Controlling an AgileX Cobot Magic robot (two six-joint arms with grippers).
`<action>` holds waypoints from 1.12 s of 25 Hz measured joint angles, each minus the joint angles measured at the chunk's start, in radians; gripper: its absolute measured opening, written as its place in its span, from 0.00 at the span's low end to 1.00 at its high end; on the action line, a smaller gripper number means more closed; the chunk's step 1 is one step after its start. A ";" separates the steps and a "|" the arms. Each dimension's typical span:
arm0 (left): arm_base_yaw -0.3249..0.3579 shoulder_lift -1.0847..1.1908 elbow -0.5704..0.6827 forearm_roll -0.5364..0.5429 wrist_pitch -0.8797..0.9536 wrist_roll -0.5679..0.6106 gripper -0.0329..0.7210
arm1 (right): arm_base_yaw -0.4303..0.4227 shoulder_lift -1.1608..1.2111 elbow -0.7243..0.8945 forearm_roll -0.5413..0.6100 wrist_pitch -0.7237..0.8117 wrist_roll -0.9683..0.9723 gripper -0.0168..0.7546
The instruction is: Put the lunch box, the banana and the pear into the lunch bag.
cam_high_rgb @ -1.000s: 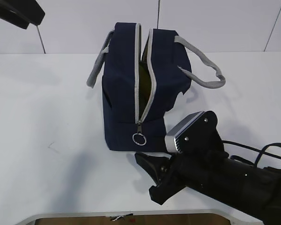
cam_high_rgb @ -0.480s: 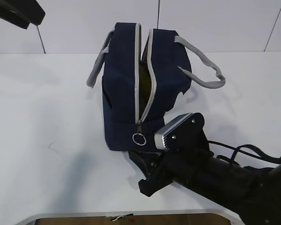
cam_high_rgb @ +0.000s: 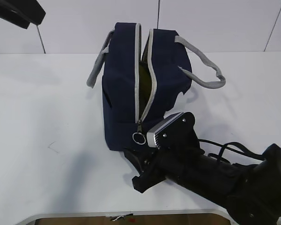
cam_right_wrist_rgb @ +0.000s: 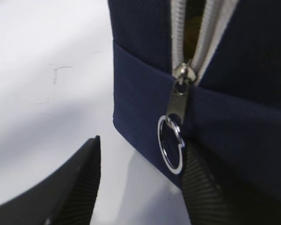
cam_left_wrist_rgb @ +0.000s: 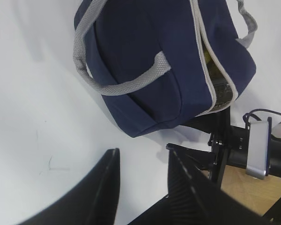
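Observation:
The navy lunch bag (cam_high_rgb: 124, 93) stands upright mid-table with its grey zipper open along the top and down the front. Its ring pull (cam_high_rgb: 139, 138) hangs low on the front. Through the gap I see something yellow-olive (cam_left_wrist_rgb: 210, 57); I cannot tell which item it is. The lunch box, banana and pear do not show anywhere outside the bag. My right gripper (cam_high_rgb: 129, 168) is open, low at the bag's front; in the right wrist view (cam_right_wrist_rgb: 143, 150) the ring pull (cam_right_wrist_rgb: 171, 143) hangs just above its right finger. My left gripper (cam_left_wrist_rgb: 143, 149) is open and empty, high above the bag's left side.
Two grey handles (cam_high_rgb: 203, 70) flop out to either side of the bag. The left arm (cam_high_rgb: 18, 11) shows at the top left. The table's front edge (cam_high_rgb: 84, 215) runs close below the right gripper, and the right arm's cable (cam_high_rgb: 234, 147) trails at the right.
My right gripper has moved left and closer to the bag's front, near the ring pull. The bag and the left arm have not moved.

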 joint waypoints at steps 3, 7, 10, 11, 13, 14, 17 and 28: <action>0.000 0.000 0.000 -0.002 0.000 0.000 0.39 | 0.000 0.006 -0.001 0.000 -0.010 0.001 0.53; 0.000 0.000 0.000 -0.013 0.000 0.000 0.39 | 0.000 0.007 -0.001 0.007 -0.025 0.002 0.44; 0.000 0.000 0.000 -0.013 0.000 0.000 0.39 | 0.000 0.007 -0.001 0.041 -0.029 0.002 0.38; 0.000 0.000 0.000 -0.014 0.000 0.000 0.39 | 0.000 0.007 -0.001 0.055 -0.029 0.002 0.37; 0.000 0.000 0.000 -0.015 0.000 0.000 0.39 | 0.000 0.007 -0.001 0.075 -0.030 0.002 0.33; 0.000 0.000 0.000 -0.018 0.000 0.000 0.39 | 0.000 0.007 -0.001 0.078 -0.030 0.002 0.31; 0.000 0.000 0.000 -0.020 0.000 0.000 0.39 | 0.000 0.007 -0.001 0.083 -0.030 0.003 0.29; 0.000 0.000 0.000 -0.056 0.000 0.000 0.39 | 0.000 0.008 -0.001 0.049 -0.031 0.003 0.29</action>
